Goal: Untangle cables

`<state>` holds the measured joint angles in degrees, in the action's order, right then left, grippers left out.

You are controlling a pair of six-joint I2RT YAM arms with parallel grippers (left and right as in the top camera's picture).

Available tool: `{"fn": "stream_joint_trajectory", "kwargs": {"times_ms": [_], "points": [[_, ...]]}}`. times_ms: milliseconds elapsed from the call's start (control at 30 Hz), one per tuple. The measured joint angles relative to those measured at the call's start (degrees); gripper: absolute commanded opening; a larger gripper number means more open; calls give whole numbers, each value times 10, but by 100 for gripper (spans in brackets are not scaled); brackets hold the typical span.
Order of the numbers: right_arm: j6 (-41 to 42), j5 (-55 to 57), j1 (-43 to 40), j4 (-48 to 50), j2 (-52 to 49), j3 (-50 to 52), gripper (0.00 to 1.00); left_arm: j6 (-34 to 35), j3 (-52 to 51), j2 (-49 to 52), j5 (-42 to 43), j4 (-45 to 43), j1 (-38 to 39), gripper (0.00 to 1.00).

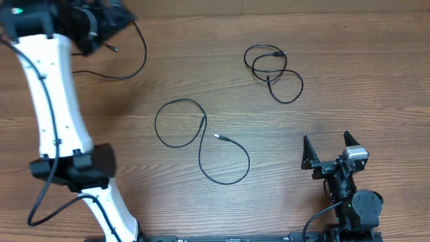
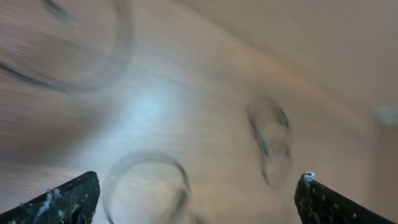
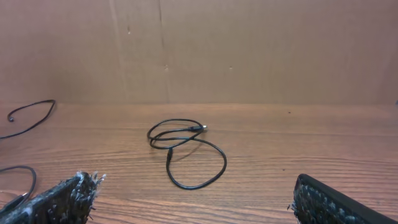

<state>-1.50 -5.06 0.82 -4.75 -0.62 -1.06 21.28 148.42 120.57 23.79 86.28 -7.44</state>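
From the overhead camera I counted three thin black cables on the wooden table point(image 1: 349, 81), each well apart from the others. One curled at the far left point(image 1: 144, 54), just beside the left arm's wrist. One lay in the middle point(image 1: 200, 151) as an open loop with a trailing curve. One sat at the far right point(image 1: 269, 77), folded over itself in small loops. I judged the separating mostly done; that far-right coil, and perhaps the middle one's single crossing, looked like what was left.

The left gripper point(image 2: 198, 186) had its fingers wide apart with nothing between them, and the right gripper point(image 1: 327, 138) stood parked at the near right, fingers also spread and empty.

The right wrist camera gave me the coiled cable point(image 3: 186, 152) sharply, plug end included, which overhead barely resolved. The left wrist view was smeared with blur, showing only faint cable outlines.
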Motion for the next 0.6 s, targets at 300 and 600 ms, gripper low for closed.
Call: {"fn": "stream_joint_trajectory", "kwargs": {"times_ms": [300,600], "points": [[0,0,0,0,0,0,100,-18,-15,63,-50,101,176,100],[0,0,0,0,0,0,100,-15,-120,65,-146,104,278,100]]}}
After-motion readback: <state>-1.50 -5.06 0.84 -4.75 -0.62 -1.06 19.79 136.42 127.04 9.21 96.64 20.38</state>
